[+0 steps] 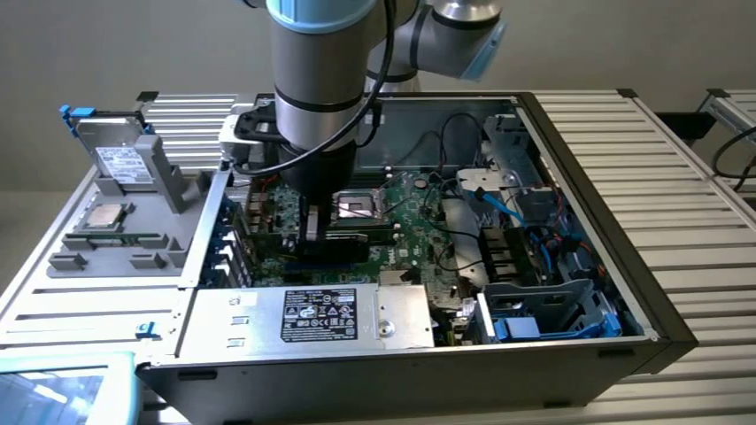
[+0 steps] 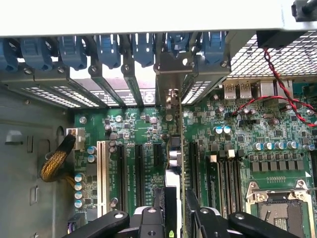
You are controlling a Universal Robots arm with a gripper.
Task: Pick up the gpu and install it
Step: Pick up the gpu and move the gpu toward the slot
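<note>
1. A ribbed metal bench (image 1: 691,190) in front of a plain grey wall carries an open computer case (image 1: 390,381), which lies on its side.
2. Your gpu (image 2: 174,153) stands on edge inside the case, above the expansion slots of the motherboard (image 2: 143,124). From the wrist you see it edge-on, as a thin line.
3. Its metal bracket (image 2: 173,74) reaches the rear slot openings, just under the row of blue clips (image 2: 143,47).
4. Your tool (image 2: 176,196) pinches the gpu, with one black finger against each face of the card. In the exterior view the tool (image 1: 310,221) hangs low over the board at the end of the arm (image 1: 325,71).
5. You cannot tell whether the card's lower edge is seated in a slot or only sits over one.
6. Black slots run parallel to the card on both sides, and a white slot (image 2: 103,171) lies further off.
7. Beyond the white slot a yellow-sleeved cable bundle (image 2: 57,158) curls against the case wall.
8. On the card's other side are the CPU socket (image 2: 277,198) and a red-and-black twisted wire (image 2: 277,84).
9. A power supply (image 1: 319,314) with a black label sits at the near edge of the case.
10. On the exterior view's left a grey fixture (image 1: 71,257) holds a hard drive (image 1: 119,164) and a processor chip (image 1: 104,215).
</note>
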